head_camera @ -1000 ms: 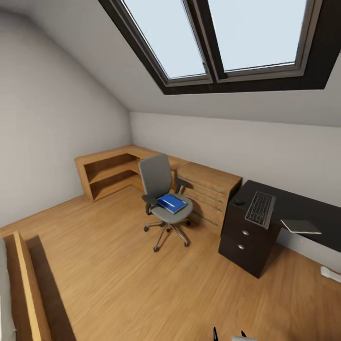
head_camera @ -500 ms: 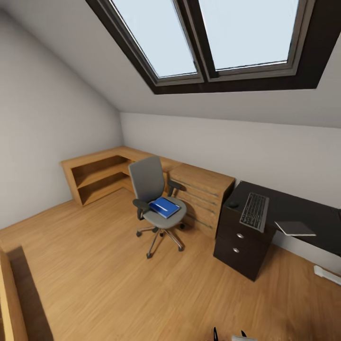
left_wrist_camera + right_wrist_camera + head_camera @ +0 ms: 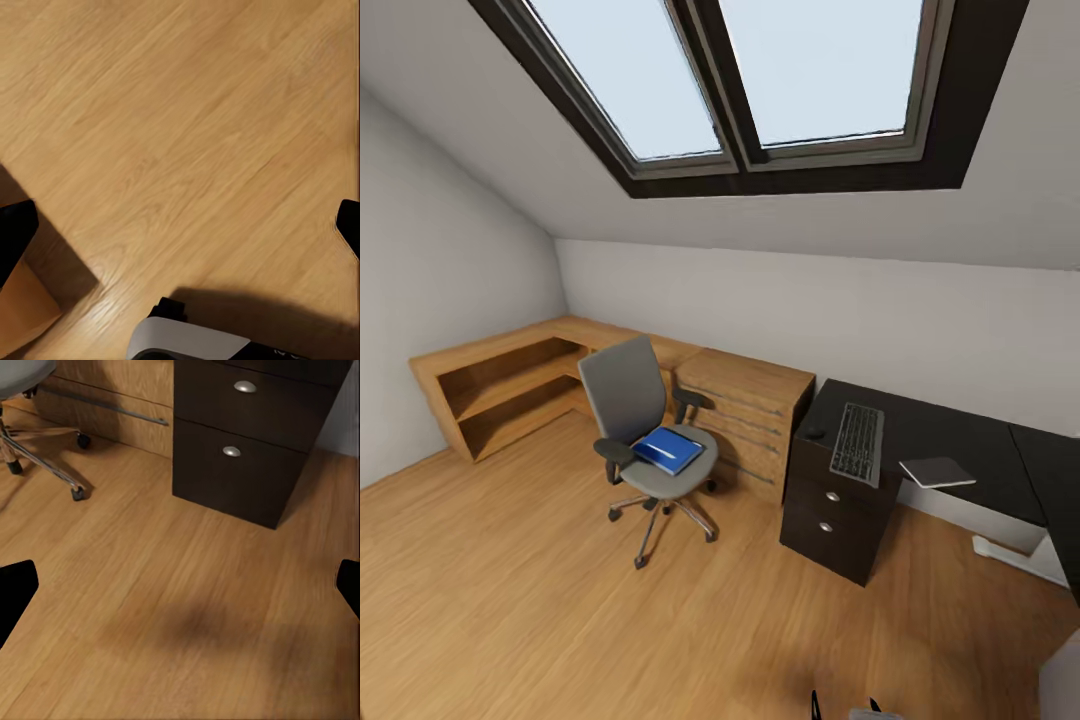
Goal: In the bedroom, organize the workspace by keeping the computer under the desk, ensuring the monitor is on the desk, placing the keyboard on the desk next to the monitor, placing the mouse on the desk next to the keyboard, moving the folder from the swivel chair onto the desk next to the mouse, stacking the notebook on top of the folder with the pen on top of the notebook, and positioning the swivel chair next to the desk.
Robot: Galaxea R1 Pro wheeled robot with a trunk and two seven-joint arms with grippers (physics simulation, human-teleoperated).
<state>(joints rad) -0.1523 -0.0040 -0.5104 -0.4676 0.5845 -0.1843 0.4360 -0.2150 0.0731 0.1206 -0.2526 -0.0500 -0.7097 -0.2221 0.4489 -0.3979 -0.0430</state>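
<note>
Head view: swivel chair [image 3: 645, 440] holding folder [image 3: 668, 449], bare floor [image 3: 560, 600] before desk [image 3: 950, 440]; both tools spread.

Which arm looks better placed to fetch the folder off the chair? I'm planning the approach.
Probably the right, though the robot is far off. The right wrist view faces the chair's wheeled base and the desk drawers, while the left wrist view faces bare floor. The folder lies on the chair seat.

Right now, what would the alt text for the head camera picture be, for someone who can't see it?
An attic bedroom: a grey swivel chair with a blue folder on its seat stands on the wooden floor, beside a dark desk holding a keyboard, under a skylight.
</note>
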